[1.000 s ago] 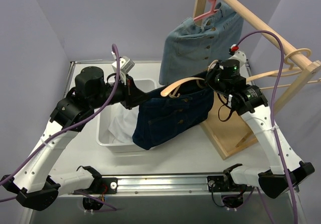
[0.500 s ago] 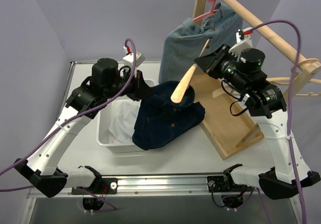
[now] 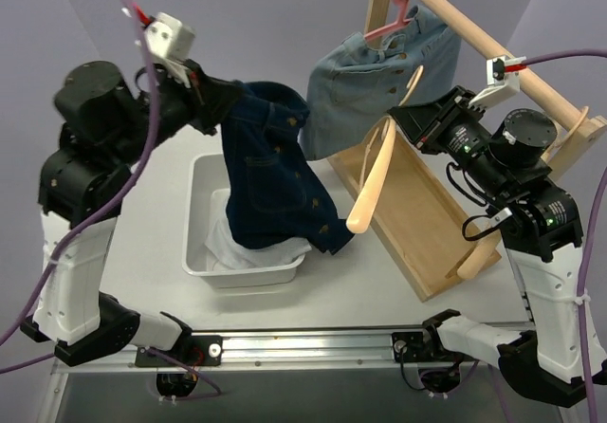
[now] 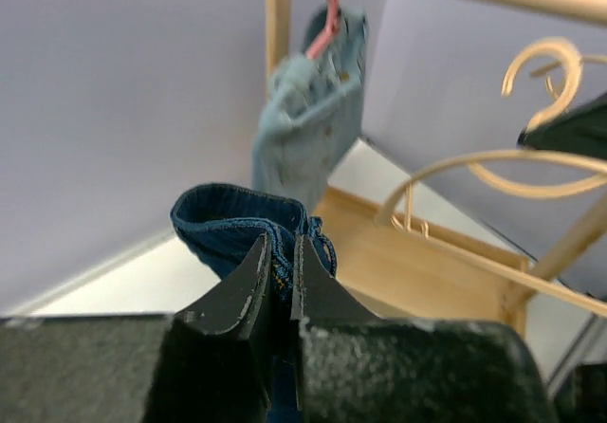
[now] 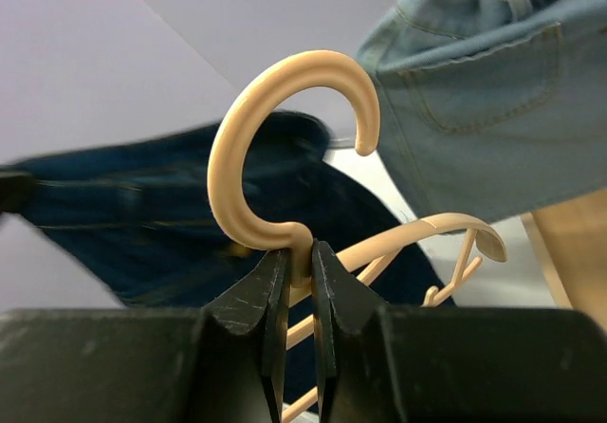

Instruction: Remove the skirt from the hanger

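My left gripper (image 3: 230, 91) is shut on the waistband of a dark blue denim skirt (image 3: 275, 172); the skirt hangs down from it, its hem over the white bin (image 3: 204, 262). The pinched waistband shows in the left wrist view (image 4: 237, 216) between my gripper's jaws (image 4: 281, 252). My right gripper (image 3: 398, 119) is shut on the neck of a beige hanger (image 3: 372, 181), which hangs bare and apart from the skirt. In the right wrist view the hanger's hook (image 5: 285, 110) rises from my gripper (image 5: 300, 257), with the dark skirt (image 5: 142, 224) behind.
A light blue denim skirt (image 3: 375, 77) hangs on a pink hanger (image 3: 403, 6) from the wooden rack rail (image 3: 493, 48). More beige hangers (image 3: 560, 119) hang at the rail's right end. The rack's wooden base (image 3: 427, 229) lies right of the bin, which holds white cloth (image 3: 232, 243).
My left arm has lifted the dark skirt up and left, off the hanger. My right gripper has pulled the hanger upward, now free of the skirt.
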### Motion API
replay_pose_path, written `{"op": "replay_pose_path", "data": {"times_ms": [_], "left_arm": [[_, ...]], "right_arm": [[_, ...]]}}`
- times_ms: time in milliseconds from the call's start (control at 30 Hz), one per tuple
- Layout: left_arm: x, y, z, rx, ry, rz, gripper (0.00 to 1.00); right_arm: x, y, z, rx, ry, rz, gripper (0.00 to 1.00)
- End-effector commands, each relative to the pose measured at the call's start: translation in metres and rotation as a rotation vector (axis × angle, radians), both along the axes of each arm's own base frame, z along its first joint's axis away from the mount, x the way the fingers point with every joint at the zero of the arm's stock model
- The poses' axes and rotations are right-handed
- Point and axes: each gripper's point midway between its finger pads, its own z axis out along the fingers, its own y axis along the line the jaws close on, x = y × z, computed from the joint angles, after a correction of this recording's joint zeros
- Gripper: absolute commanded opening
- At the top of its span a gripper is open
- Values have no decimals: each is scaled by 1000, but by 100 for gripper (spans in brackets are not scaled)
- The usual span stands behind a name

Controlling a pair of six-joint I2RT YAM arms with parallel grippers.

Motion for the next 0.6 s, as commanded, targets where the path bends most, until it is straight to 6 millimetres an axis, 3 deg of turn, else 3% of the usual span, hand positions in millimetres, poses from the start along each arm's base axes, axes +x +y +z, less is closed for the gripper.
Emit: {"op": "replay_pose_path", "data": {"times_ms": [0,167,400,567], "left_arm": [[-15,41,53,-26,-179,141,2],[-31,70,81,-26,-289,231,2],[-27,91,75,34,-287,335,2],[-38,114,93,33,-352,419,2]], "right_arm": [[5,-6,-12,-52,-7,-40,0],[7,-7,-24,-86,12,-46,0],[10,-6,-31,-110,18,-43,0],[14,-2,-38,-116,30,-35,0]]}}
